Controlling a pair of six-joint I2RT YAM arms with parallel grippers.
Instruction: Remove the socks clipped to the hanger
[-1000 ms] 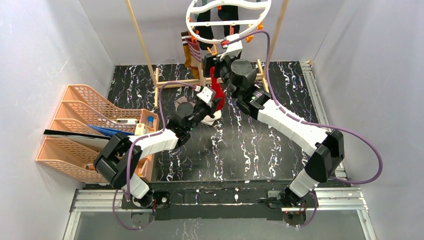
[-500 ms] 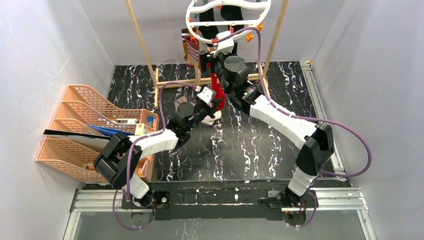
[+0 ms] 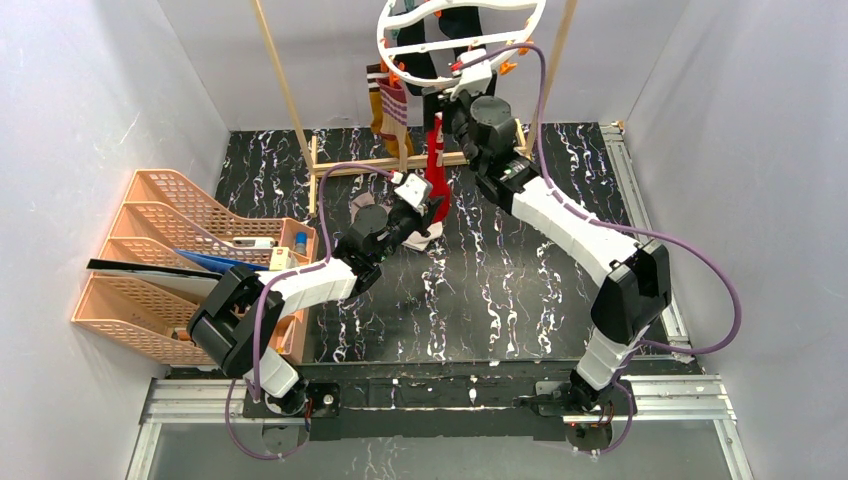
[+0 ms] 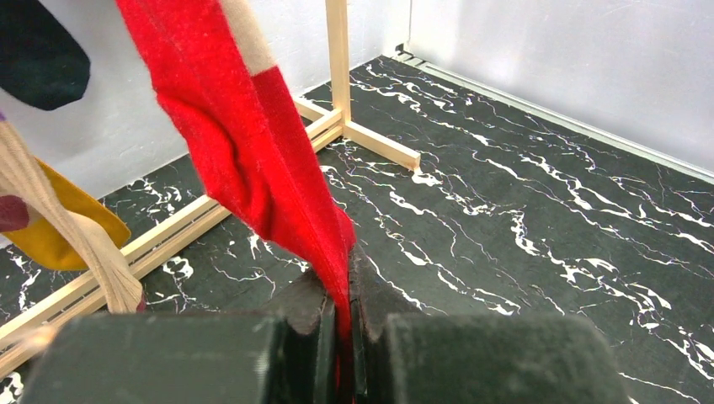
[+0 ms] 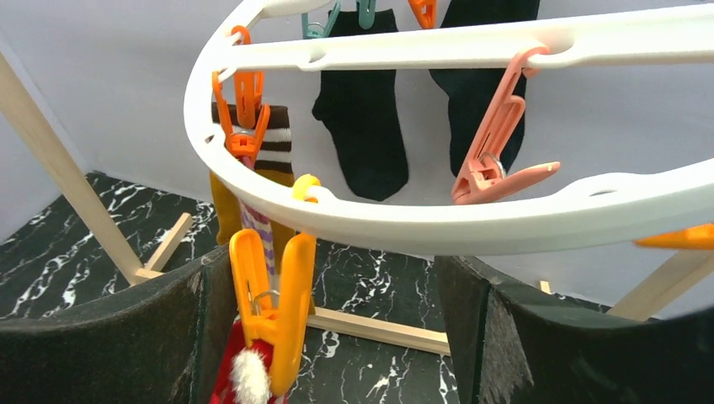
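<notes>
Left gripper [image 4: 341, 282]: clamped on lower end of red sock [image 4: 253, 151].
Right gripper [image 5: 337, 337]: wide open, empty, flanking orange clothespin [image 5: 269, 311], 12 o'clock.

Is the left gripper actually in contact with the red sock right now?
Touching. The left wrist view shows the left gripper shut on the red sock, with the sock's lower end pinched in the closed jaws and no gap.

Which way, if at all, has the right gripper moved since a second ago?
Yes. In the top view the right gripper has shifted up the picture, away from the wooden rack's cross-bar and closer to the rim of the hanger.
</notes>
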